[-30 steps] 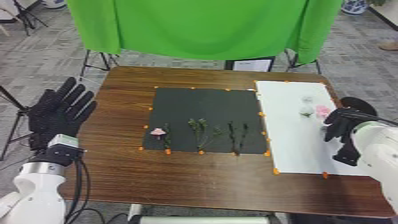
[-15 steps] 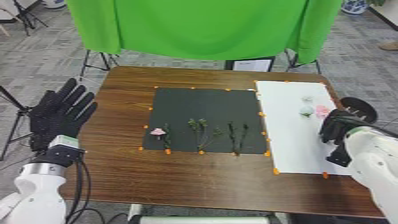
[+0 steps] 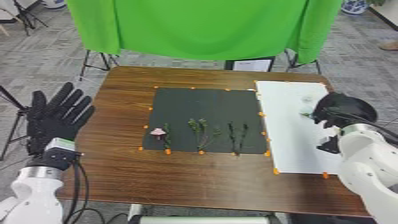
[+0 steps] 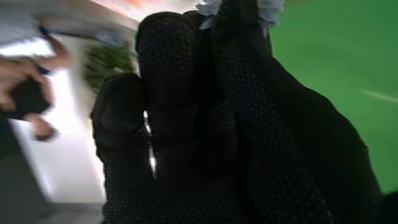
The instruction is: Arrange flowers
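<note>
Right robot hand is over the right part of the white sheet, fingers and thumb pinching a pale flower up at the tips. Left robot hand is just off the left side of the table, fingers spread wide, nothing in it. Black mat has a pink flower on its near left part, a green stem right beside it, leafy sprigs around the middle and thin stems over to the right. Some pale blooms are lying on the white sheet too, near the right hand.
</note>
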